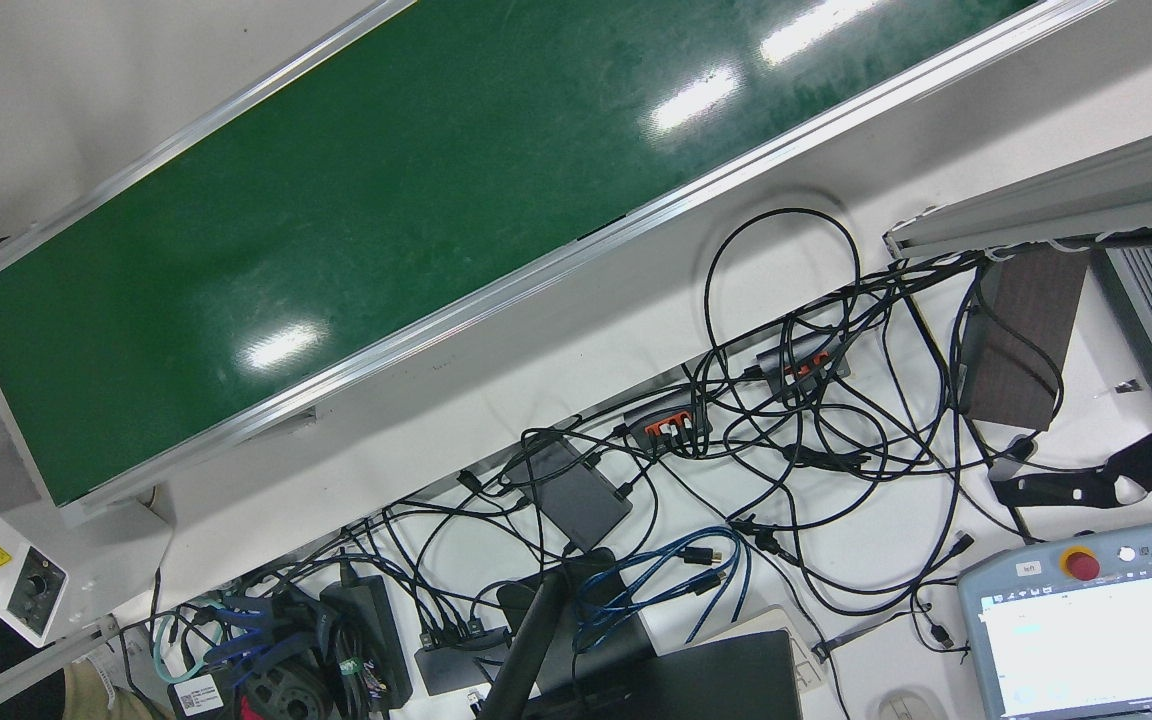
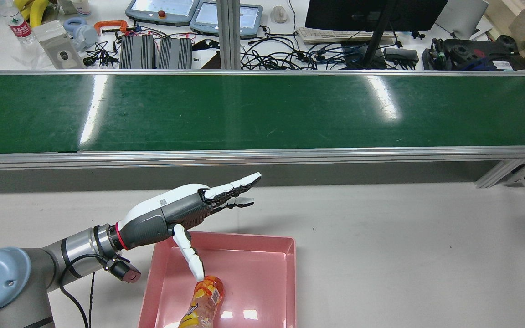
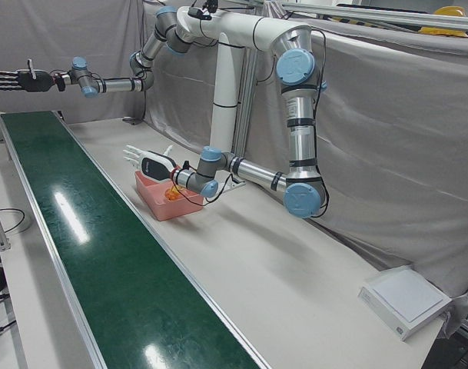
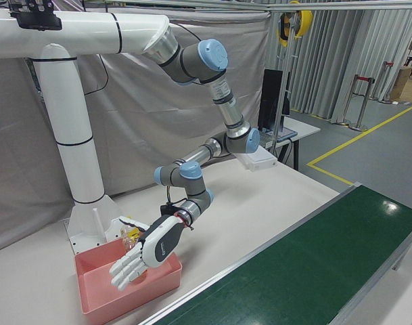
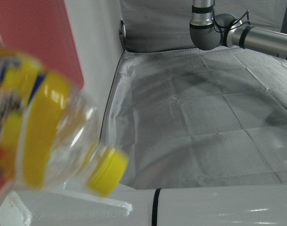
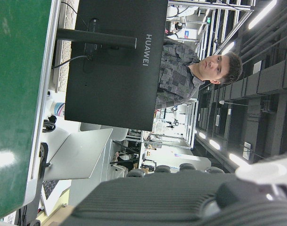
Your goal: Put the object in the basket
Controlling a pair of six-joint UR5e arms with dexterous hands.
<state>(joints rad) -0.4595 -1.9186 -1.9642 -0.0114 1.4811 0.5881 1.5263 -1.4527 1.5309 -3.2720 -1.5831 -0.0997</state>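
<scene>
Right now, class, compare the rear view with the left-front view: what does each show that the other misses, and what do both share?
Only the rear view shows the desk behind the conveyor: two teach pendants, a monitor, a keyboard and cables.

Only the left-front view shows the right hand, open and raised high over the belt's far end, and the white pedestal.

Both show the green conveyor belt, the pink basket, the orange bottle inside it, and the open left hand above it.
</scene>
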